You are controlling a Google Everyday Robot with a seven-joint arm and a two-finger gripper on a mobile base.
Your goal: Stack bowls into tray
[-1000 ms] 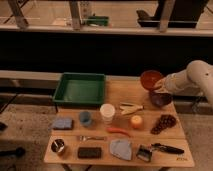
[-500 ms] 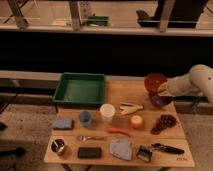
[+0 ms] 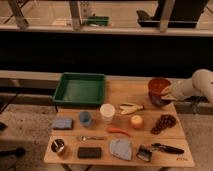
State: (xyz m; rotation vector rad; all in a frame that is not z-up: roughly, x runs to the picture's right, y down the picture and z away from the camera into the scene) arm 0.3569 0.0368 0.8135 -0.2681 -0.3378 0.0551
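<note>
— Since a second ago we see the red bowl (image 3: 158,85) come down a little and drift toward the right edge of the tabletop (image 3: 125,90), and the arm moves with it.
— Where do we place the gripper now?
— We find the gripper (image 3: 165,95) near the back right corner, at the red bowl's near rim, with the arm reaching in over the right edge. Its jaws are closed tight, and we read them as pinching that rim.
— And the bowl itself?
— We see it tilted and raised just above the purple bowl (image 3: 157,101), which sits on the tabletop below it. We cannot tell whether the two touch.
— And the tray?
— We see the green tray (image 3: 80,75) at the back left corner, well apart from both bowls.
— What lies between?
— We count a white cup (image 3: 107,112) and a blue cup (image 3: 85,118) just in front of the tray, and a banana (image 3: 130,107) between the white cup and the purple bowl. We also see grapes (image 3: 163,122) near the right edge, in front of the bowls.
</note>
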